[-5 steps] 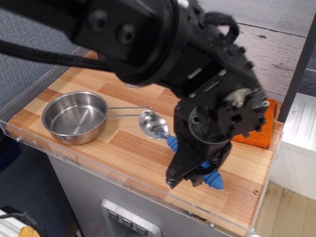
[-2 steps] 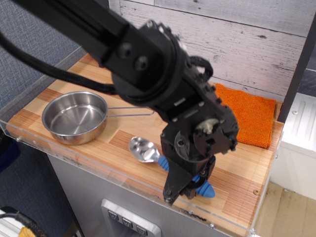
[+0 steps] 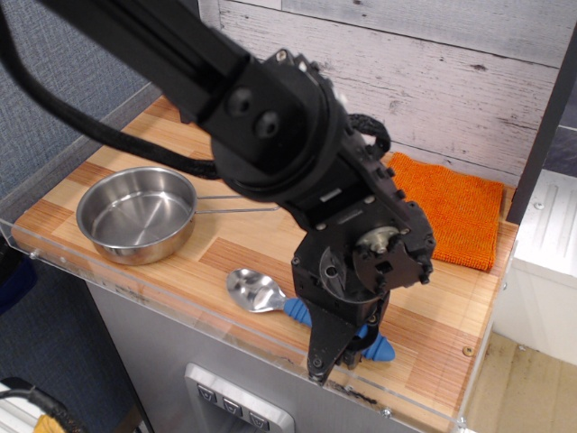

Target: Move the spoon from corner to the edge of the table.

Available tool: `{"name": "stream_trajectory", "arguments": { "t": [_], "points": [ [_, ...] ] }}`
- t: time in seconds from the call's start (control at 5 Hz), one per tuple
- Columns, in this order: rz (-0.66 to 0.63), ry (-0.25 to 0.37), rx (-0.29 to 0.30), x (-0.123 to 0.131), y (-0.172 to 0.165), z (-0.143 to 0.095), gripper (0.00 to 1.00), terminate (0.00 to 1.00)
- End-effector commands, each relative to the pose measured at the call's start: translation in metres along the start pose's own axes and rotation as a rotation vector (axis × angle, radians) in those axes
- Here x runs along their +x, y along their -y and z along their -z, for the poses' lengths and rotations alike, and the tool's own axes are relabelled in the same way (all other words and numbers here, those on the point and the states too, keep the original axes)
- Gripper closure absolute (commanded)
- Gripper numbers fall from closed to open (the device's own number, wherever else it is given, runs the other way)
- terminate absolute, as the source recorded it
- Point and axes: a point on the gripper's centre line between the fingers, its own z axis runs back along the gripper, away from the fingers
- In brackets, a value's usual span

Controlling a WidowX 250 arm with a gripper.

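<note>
Black gripper [image 3: 335,356] closed on the spoon [image 3: 270,298] by its blue handle, spoon at the table's [image 3: 135,144] near edge, pan [image 3: 136,214] left, orange cloth [image 3: 455,212] far right

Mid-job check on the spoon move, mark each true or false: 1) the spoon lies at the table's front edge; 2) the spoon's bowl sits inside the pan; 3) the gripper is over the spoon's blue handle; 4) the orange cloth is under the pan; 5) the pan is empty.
1) True. The spoon lies along the front edge of the table, by the clear rim.
2) False. Its bowl rests on bare wood, apart from the pan.
3) True. The gripper covers the middle of the blue handle; whether it is clamped cannot be told.
4) False. The orange cloth lies at the back right, far from the pan.
5) True. Nothing shows inside it.
</note>
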Motion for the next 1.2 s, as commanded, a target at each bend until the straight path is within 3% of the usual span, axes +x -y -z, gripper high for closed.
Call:
{"name": "stream_trajectory", "arguments": {
  "t": [0.0, 0.4, 0.6, 1.0],
  "points": [
    [-0.056, -0.027, 0.012, -0.009, 0.012, -0.012, 0.0, 0.0],
    [-0.044, -0.045, 0.008, -0.012, 0.018, -0.02, 0.0, 0.0],
    [-0.037, -0.028, 0.047, -0.009, 0.029, -0.035, 0.0, 0.0],
    [-0.007, -0.029, -0.036, -0.003, 0.05, -0.076, 0.0, 0.0]
  ]
}}
